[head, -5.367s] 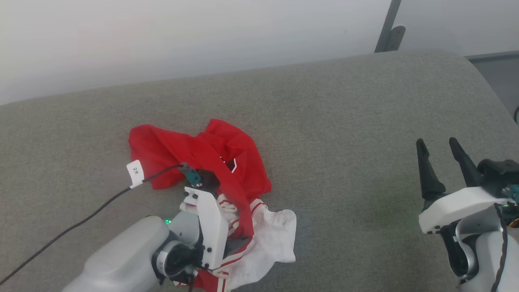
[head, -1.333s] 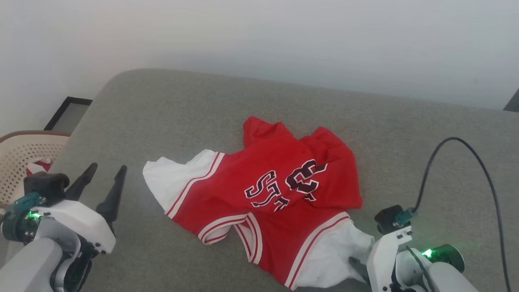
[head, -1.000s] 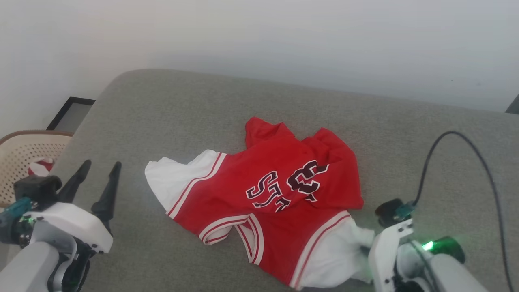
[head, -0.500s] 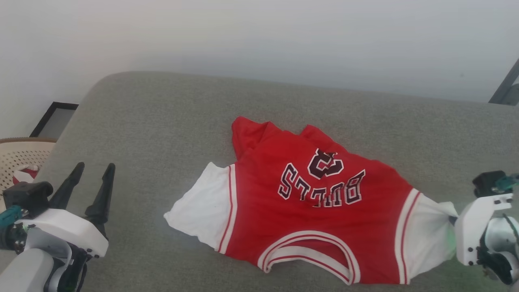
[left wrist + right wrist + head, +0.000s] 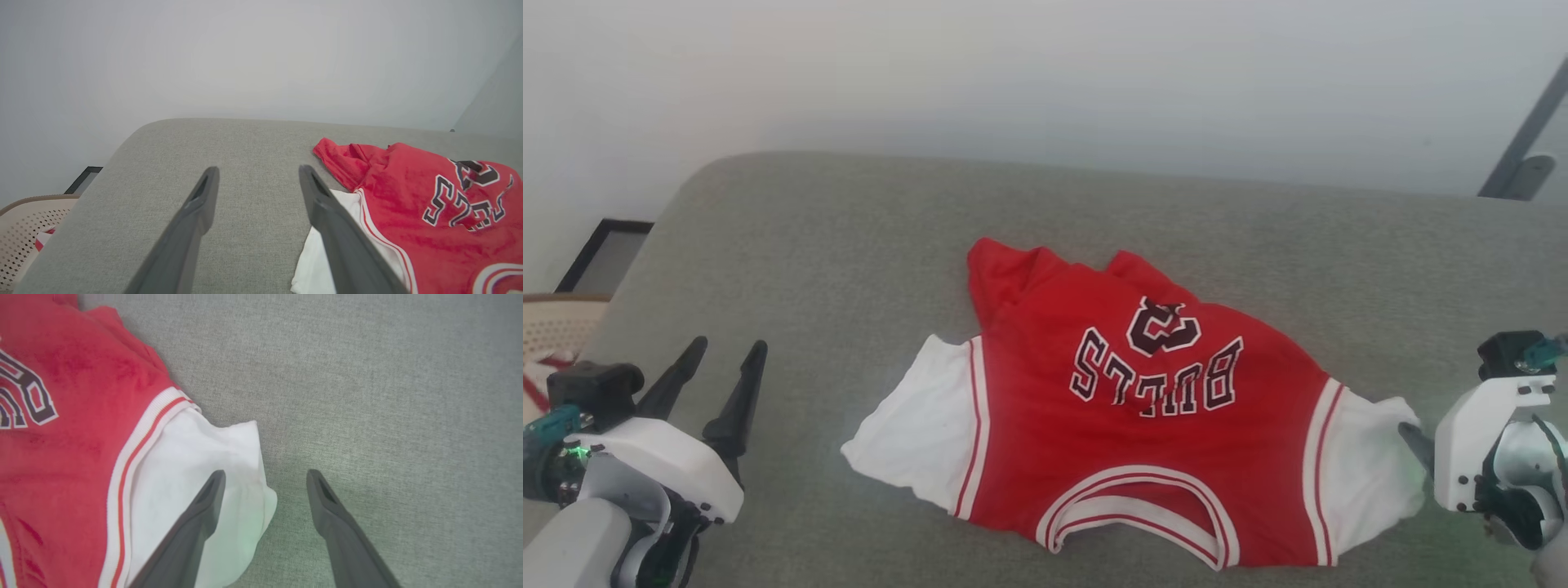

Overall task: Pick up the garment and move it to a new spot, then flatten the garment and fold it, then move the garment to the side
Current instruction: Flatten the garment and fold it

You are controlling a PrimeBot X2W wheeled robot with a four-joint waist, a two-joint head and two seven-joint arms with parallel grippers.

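So the garment [image 5: 1143, 425] is lying chest side up, roughly in the middle of the grey cushion [image 5: 849, 245]. It's mostly spread out, with the striped neckline on the near edge and the hem pointing at the far wall. From the head view the dark lettering [image 5: 1160, 371] reads upside down. One white sleeve sticks out left and the other right, and the far left corner of the red part is still bunched into a couple of folds. The left gripper [image 5: 729, 345] sits near the left end of the cushion, well apart from the left sleeve, with its two dark fingers spread and nothing between them. In its own wrist view they just frame bare grey fabric, with the shirt off to the right. The right gripper [image 5: 265, 473] is at the outer end of the right sleeve, and its fingers are spread wide too. One finger is over the white cloth, the other over the cushion, and the sleeve's edge falls in the gap, so nothing is pinched. Can't tell whether that finger actually touches the sleeve. Off the left end of the cushion there's a beige perforated basket [image 5: 28, 228] with something red and white [image 5: 43, 241] in it. A dark frame [image 5: 600, 257] lies on the floor beyond it.
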